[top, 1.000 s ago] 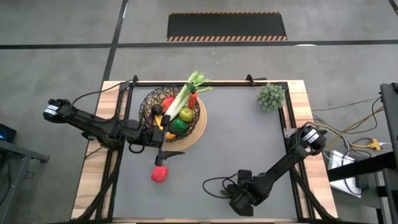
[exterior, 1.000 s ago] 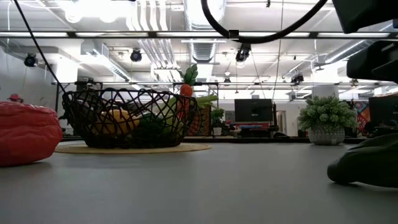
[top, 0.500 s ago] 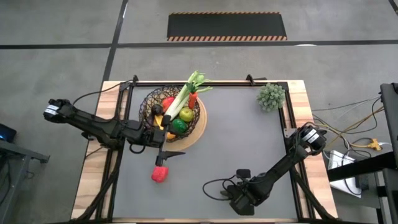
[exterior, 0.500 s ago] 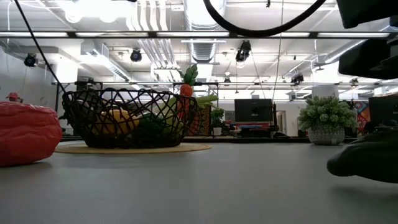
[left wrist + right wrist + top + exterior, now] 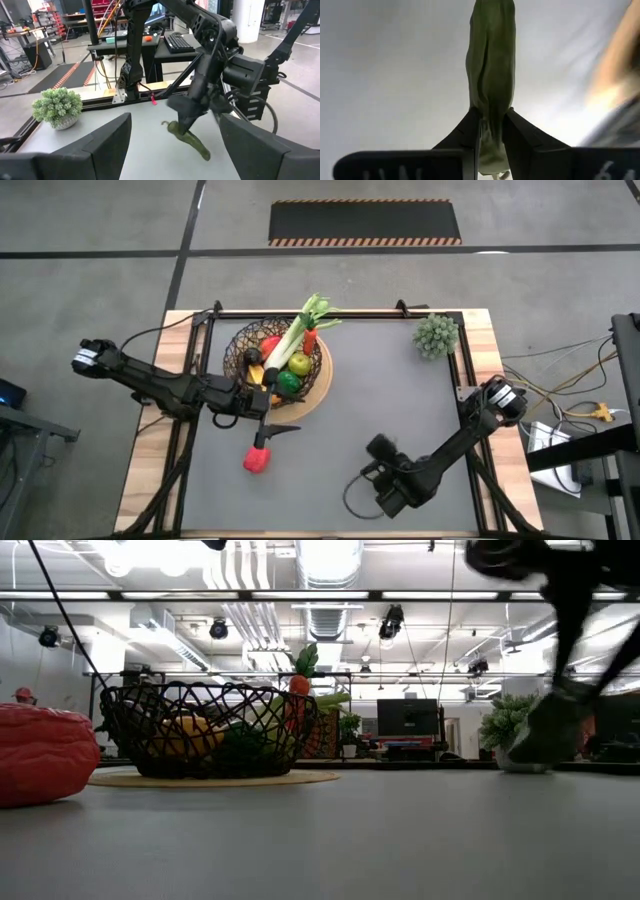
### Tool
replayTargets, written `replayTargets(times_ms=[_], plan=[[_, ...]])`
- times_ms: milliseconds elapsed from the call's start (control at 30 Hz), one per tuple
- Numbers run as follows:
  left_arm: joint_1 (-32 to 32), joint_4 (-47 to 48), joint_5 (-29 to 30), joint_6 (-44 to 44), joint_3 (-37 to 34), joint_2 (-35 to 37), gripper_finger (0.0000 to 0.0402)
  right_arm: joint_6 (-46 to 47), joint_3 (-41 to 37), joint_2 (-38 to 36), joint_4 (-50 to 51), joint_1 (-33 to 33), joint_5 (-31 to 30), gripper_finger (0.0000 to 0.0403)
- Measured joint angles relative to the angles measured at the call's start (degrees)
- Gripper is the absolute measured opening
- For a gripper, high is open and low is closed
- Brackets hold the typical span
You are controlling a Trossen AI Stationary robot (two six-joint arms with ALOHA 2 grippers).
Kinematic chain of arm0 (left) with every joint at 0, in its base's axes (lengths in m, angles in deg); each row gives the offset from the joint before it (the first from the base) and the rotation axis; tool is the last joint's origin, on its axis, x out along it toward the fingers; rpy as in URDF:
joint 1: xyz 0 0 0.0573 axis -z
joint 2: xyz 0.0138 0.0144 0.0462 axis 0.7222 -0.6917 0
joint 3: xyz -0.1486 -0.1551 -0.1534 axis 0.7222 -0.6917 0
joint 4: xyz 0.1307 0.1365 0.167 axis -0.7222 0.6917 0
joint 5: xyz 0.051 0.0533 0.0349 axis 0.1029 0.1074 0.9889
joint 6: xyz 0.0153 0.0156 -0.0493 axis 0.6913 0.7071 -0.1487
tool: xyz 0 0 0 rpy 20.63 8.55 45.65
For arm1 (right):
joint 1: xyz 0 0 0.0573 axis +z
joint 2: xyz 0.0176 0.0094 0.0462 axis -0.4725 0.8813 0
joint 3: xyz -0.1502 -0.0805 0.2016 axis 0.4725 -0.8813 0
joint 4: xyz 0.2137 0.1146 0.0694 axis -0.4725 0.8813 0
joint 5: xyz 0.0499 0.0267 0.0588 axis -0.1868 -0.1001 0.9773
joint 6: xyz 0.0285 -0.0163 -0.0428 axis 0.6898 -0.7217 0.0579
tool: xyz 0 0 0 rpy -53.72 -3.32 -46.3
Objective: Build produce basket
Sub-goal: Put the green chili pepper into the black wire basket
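From the high view, the basket sits on its tan disc at the far left part of the grey surface, filled with produce: a long leek leaning over its far rim, a carrot beside it, a green apple, a lime and a red pepper. The left gripper rests just beside the basket's near edge, its fingers spread with nothing between them. Another red pepper lies alone on the surface just past it (near, but apart from the fingers). The spiky plant stands at the far right corner. The right gripper is at the near middle of the surface, well apart from the basket.

In the low view, the basket stands on its disc with the carrot poking up above the wire rim. The loose red pepper fills the left edge. The right arm shows blurred at the right, in front of the plant.

The left wrist view looks between its own spread fingers across the surface to the right gripper, which holds a green chili pepper raised off the surface, hanging tilted. The plant stands farther off.

The right wrist view shows the chili pepper pinched between the two dark fingers, extending straight out over the grey surface.
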Motion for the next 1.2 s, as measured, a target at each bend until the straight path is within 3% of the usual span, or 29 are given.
replayTargets(times_ms=[100,200,333,433,567,900,1200], plan=[[0.0,0.0,0.0,0.2,0.1,0.2,0.0283,-24.1,0.6,0.0,0.6,0.0,-10.6,0.0049],[0.0,-0.1,0.0,0.2,0.1,1.1,0.0283,-40.2,0.6,0.0,0.9,-0.1,-28.6,0.0049],[0.1,1.0,0.0,0.2,-0.2,2.5,0.0283,-49.6,0.8,-0.1,1.0,-2.7,-53.8,0.0049],[0.3,0.9,0.0,0.2,-0.2,4.5,0.0283,-50.7,1.6,-1.0,0.9,-5.7,-61.6,0.0049],[0.3,0.9,0.0,0.2,-0.5,7.4,0.0283,-50.9,2.3,-2.0,0.9,-10.8,-65.5,0.0049],[0.4,0.6,0.0,0.3,-3.9,13.3,0.0283,-54.8,5.3,-2.6,0.6,-25.9,-65.7,0.0049],[0.4,0.4,0.0,0.7,-5.2,16.9,0.0283,-51.0,7.3,-2.6,-2.0,-33.8,-58.6,0.0049]])
